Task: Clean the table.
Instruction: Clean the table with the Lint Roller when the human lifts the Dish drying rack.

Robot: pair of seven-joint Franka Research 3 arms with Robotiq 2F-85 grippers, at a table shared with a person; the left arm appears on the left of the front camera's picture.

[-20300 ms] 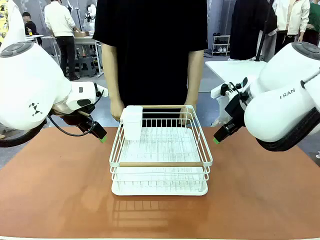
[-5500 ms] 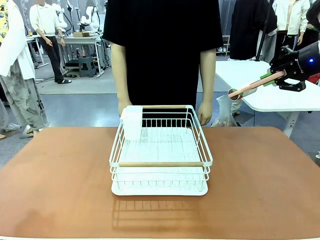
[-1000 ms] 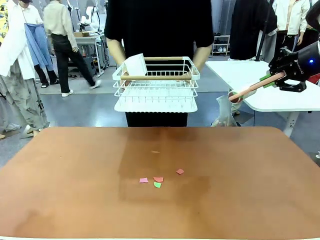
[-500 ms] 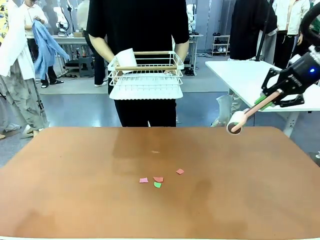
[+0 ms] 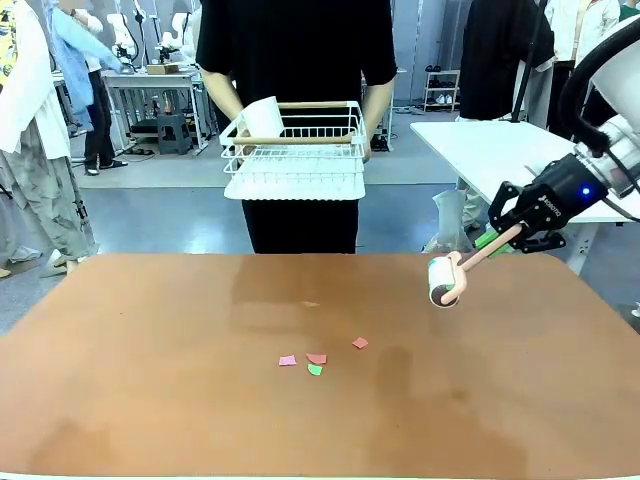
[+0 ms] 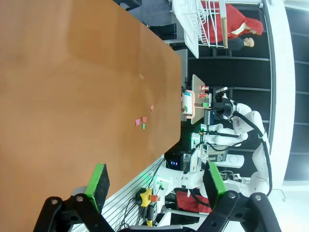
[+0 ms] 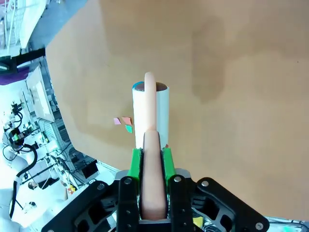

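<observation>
Front view: the reddish-brown table point(image 5: 150, 380) spans the foreground, and a person point(image 5: 296, 40) stands beyond its far edge.
Right gripper point(image 5: 497, 240): over the table's far right part, its fingers clamped on the pink handle of a lint roller point(image 5: 443, 280).
Roller head: white, pointing toward the table's middle and hanging well above the top, with a clear gap below it.
Paper scraps point(image 5: 316, 362): a few small pink, red and green pieces lying near the table's centre, well apart from the roller.
Dish rack point(image 5: 295, 150): white wire with a wooden bar, held up by the person, off the table; a white cup point(image 5: 262, 118) sits at one corner.
Left gripper point(image 6: 157, 180): in the left wrist view, its green-padded fingers stand wide apart with nothing between them, well above the table.
</observation>
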